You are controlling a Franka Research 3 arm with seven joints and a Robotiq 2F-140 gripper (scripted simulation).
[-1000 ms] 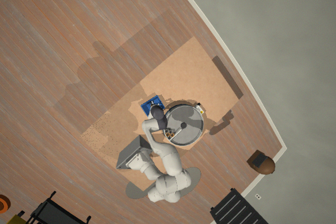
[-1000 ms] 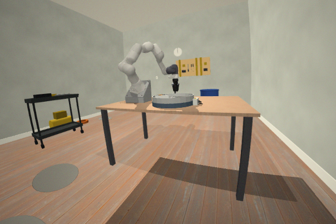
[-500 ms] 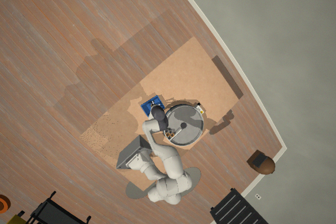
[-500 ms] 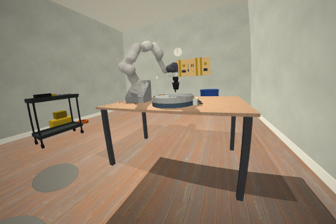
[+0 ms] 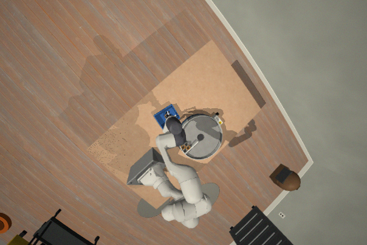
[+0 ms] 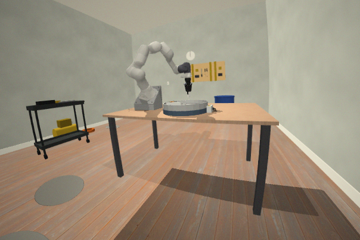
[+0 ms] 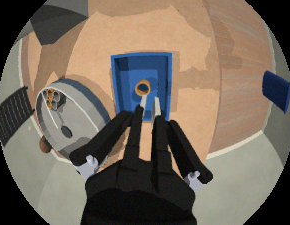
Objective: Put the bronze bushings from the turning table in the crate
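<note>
The blue crate stands beside the round grey turning table. One bronze bushing lies in the crate. My gripper is above the crate, with its fingers nearly together and nothing between them. On the turning table, bronze bushings and steel bushings sit close together near the rim. Their exact number is hard to tell. In the exterior view, the table wall hides the crate and most of the bushings.
A pale straight bar crosses part of the turning table beside the bushings, from near the dark centre hub toward the rim. A small white box adjoins the rim. The arm's grey mount stands on the same worktop.
</note>
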